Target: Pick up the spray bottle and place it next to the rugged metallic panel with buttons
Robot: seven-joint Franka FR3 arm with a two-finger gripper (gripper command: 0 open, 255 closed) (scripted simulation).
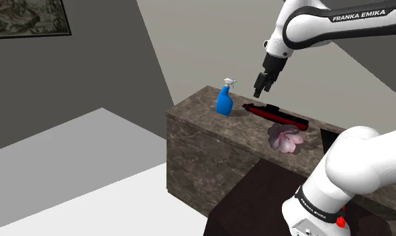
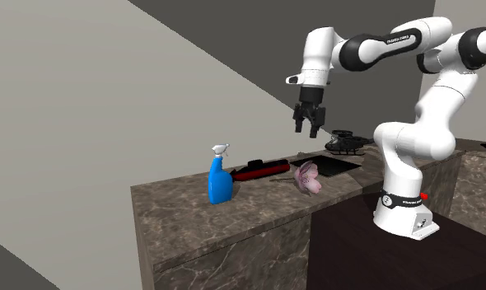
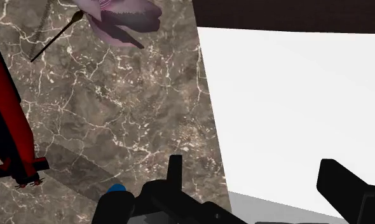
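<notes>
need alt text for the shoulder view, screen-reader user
A black gripper, open and empty, hangs above a brown marbled counter, up and right of a blue spray bottle standing upright near the counter's far end. A red-and-black submarine model and a pink flower lie on the counter to the bottle's right.

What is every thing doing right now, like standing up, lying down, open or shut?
Spray bottle: standing upright on the counter, not held.
Gripper: open, empty, up in the air.
Red and black submarine: lying flat on the counter.
Pink flower: lying on the counter.
</notes>
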